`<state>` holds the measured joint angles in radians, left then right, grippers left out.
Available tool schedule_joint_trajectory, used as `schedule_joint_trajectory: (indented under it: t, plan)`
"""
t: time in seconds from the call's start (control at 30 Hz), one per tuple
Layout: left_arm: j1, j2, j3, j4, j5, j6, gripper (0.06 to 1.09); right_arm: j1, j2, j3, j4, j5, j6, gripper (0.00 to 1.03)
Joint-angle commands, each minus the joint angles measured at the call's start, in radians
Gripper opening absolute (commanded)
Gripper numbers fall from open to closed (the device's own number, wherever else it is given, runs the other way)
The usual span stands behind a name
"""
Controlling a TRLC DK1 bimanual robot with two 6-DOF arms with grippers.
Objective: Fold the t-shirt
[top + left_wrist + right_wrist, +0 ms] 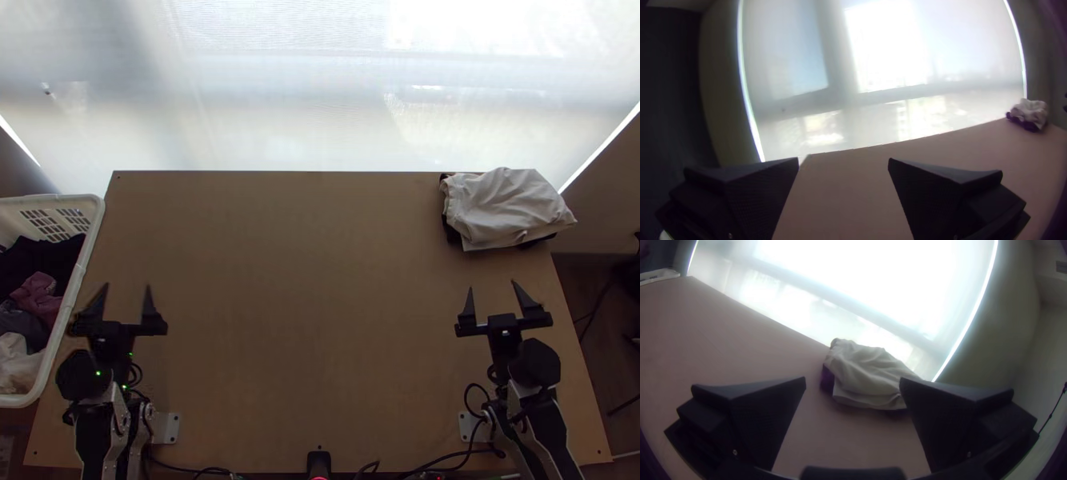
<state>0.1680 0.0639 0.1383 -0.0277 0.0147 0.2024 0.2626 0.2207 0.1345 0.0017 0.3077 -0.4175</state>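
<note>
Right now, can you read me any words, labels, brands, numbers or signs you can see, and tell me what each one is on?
There is no text I can read, on any of these:
The light cloth on the stack: no lettering I can make out.
The white basket: none legible.
The wooden table: none.
The left gripper and right gripper: none legible.

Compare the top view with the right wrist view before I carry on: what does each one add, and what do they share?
Top view: the left gripper, open over the table, and the bunched clothes inside the basket.

Right wrist view: a vent high on the wall.

Both: the right gripper, open, the table, part of the basket, the bright window blind, and the pale cloth lying on darker cloth.
</note>
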Motion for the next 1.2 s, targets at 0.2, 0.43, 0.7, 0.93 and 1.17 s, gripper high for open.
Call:
schedule_joint_trajectory:
  t: [0.2, 0.43, 0.7, 0.93, 1.17]
  plan:
    - [0.932, 0.436, 0.511, -0.074, 0.111, -0.164, 1.04, -0.046, 0.657, 0.666, -0.284, 0.022, 0.177, 0.98]
    - [1.015, 1.001, 0.883, -0.351, 0.119, -0.069, 1.04, -0.023, 0.899, 1.102, -0.701, 0.004, 0.292, 0.98]
    - [1.012, 1.418, 1.101, -0.512, 0.119, 0.127, 1.04, 0.127, 1.111, 1.516, -1.051, 0.004, 0.402, 0.98]
    - [1.065, 1.685, 1.212, -0.512, 0.106, 0.279, 1.03, 0.164, 1.14, 1.51, -1.079, -0.016, 0.39, 0.98]
    - [1.09, 1.939, 1.422, -0.525, -0.001, 0.408, 1.03, 0.198, 1.14, 1.496, -1.092, -0.024, 0.318, 0.98]
